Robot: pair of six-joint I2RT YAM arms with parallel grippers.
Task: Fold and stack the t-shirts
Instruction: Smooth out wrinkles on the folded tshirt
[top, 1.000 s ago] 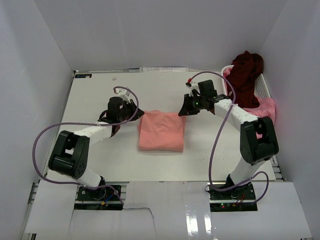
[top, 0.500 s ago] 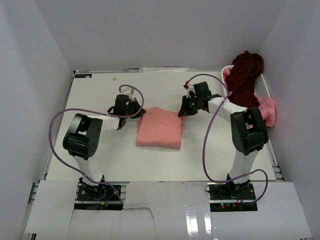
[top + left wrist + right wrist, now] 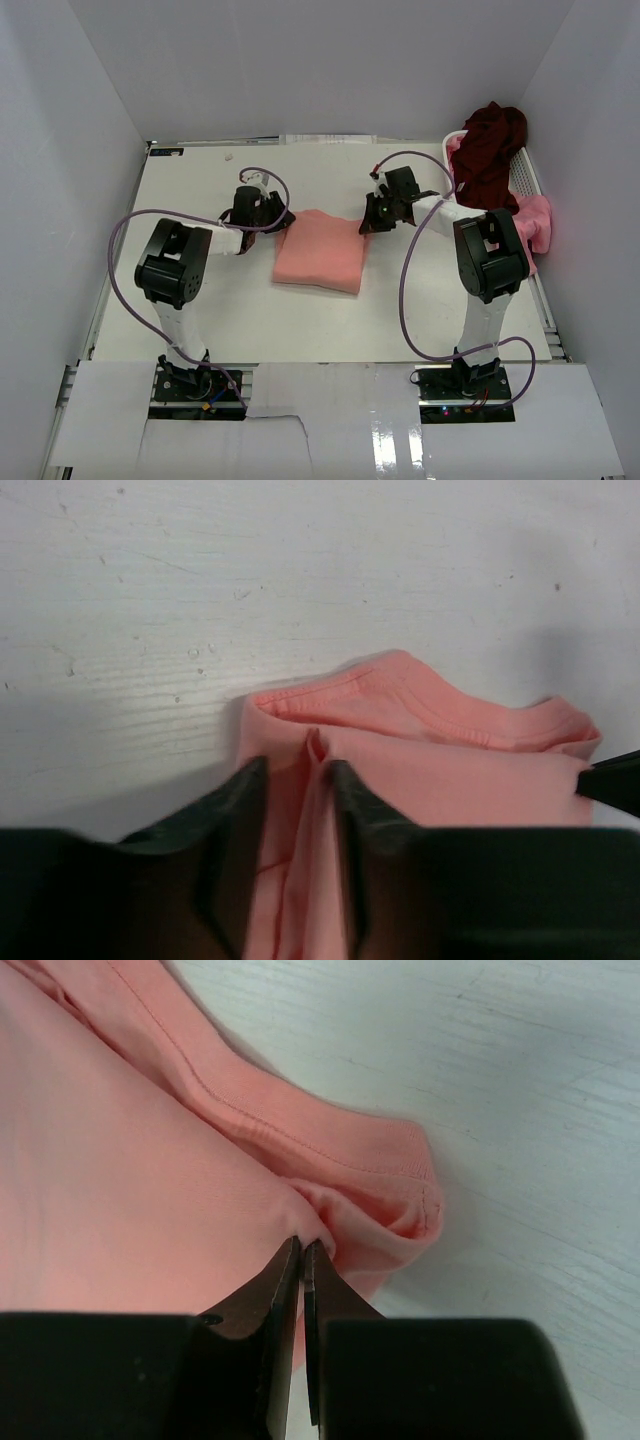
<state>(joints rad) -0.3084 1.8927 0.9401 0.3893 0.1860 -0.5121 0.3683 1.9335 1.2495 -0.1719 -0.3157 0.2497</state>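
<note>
Fingers (image 3: 272,1308) on folded salmon-pink t-shirt (image 3: 320,252)

White slatted basket (image 3: 528,172) at the far right edge of a white table (image 3: 190,185)

The folded salmon-pink t-shirt (image 3: 320,252) lies flat centrally; maroon t-shirt (image 3: 490,140) and bright pink t-shirt (image 3: 537,218) crumpled far right.

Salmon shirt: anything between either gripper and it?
Nothing visible. Both grippers are at the salmon shirt's far corners: the right gripper is shut on a pinch of cloth, and the left gripper's jaws stand parted around a fold.
</note>
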